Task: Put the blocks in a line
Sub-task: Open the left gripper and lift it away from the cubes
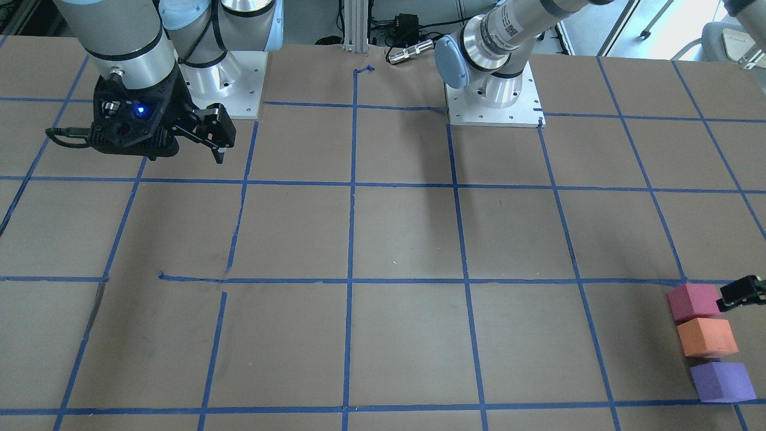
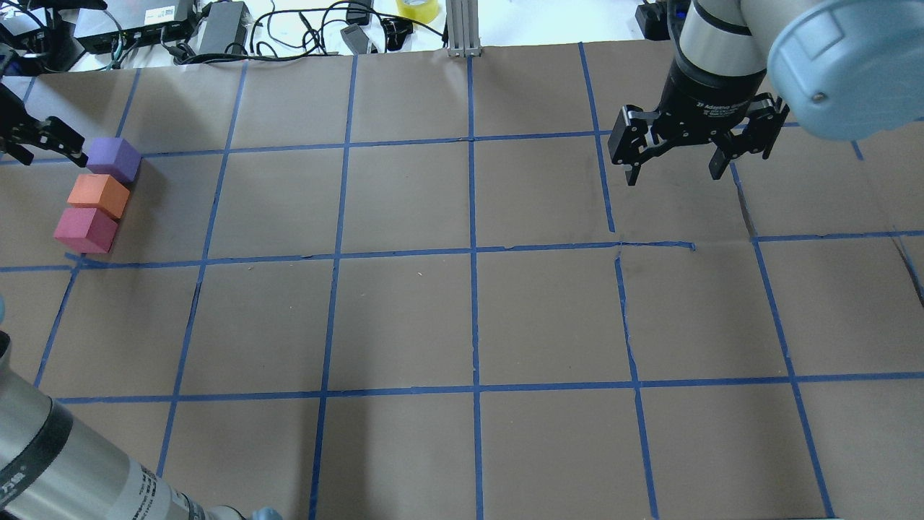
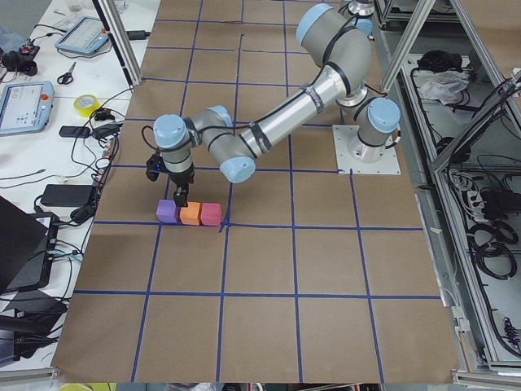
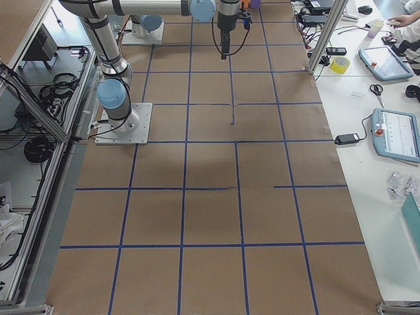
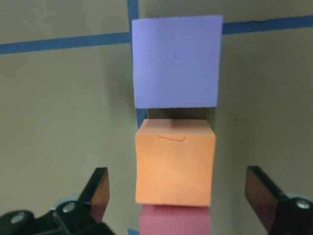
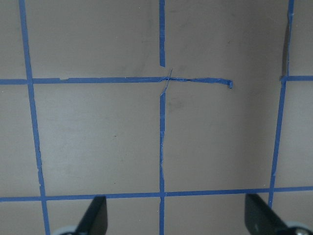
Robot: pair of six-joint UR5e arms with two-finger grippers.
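Note:
Three foam cubes lie in a short row on the brown table at its far left end: purple [image 2: 113,159], orange [image 2: 98,195], pinkish-red [image 2: 85,230]. They also show in the front view: pinkish-red [image 1: 694,301], orange [image 1: 707,337], purple [image 1: 721,382]. My left gripper [image 5: 176,178] hangs open above them, its fingers [image 5: 99,188] on either side of the orange cube [image 5: 175,162], holding nothing. Only part of it shows overhead [image 2: 36,137]. My right gripper [image 2: 675,165] is open and empty above the table's right half, far from the cubes.
Blue tape lines [image 2: 473,253] grid the brown paper table. Cables, power bricks and a tape roll [image 2: 417,9] lie beyond the far edge. The arm bases [image 1: 495,99] stand at the robot's side. The left arm [image 3: 269,130] stretches low over the table toward the cubes.

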